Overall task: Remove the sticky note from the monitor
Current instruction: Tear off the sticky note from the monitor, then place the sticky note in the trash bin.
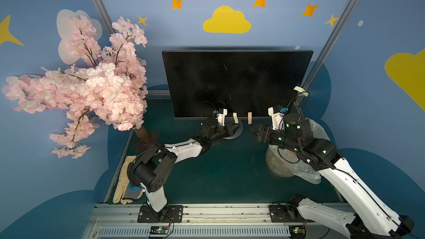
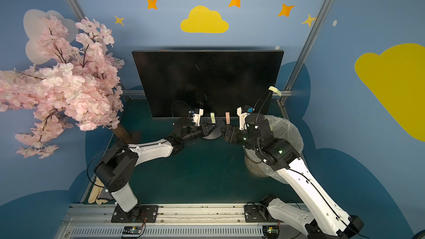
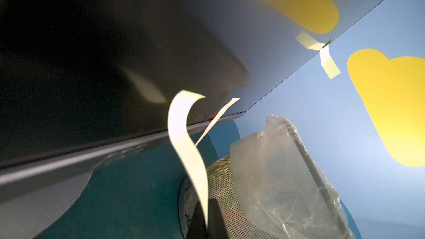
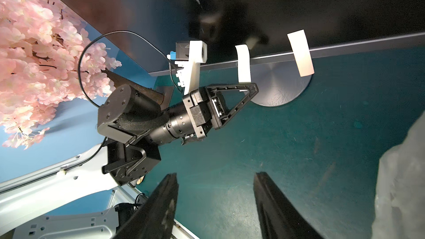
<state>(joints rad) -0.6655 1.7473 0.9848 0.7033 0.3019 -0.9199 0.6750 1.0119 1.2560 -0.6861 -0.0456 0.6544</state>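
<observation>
The left pincer (image 1: 236, 127) clamps the yellow sticky note (image 1: 235, 117), not yet peeled off the monitor (image 1: 236, 77); the right pincer (image 1: 254, 133) hangs apart, empty.

Glossy monitor (image 1: 236, 81) (brushed-metal stand base (image 4: 280, 86))

Monitor (image 1: 236, 81) black; sticky note (image 1: 235, 118) pale yellow; second note (image 1: 249, 118) pink; table mat (image 1: 218, 168) teal; blossom tree (image 1: 92, 83) pink.

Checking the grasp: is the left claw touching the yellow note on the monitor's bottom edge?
Touching. In the left wrist view the note ends pinched in the shut left claw.
</observation>
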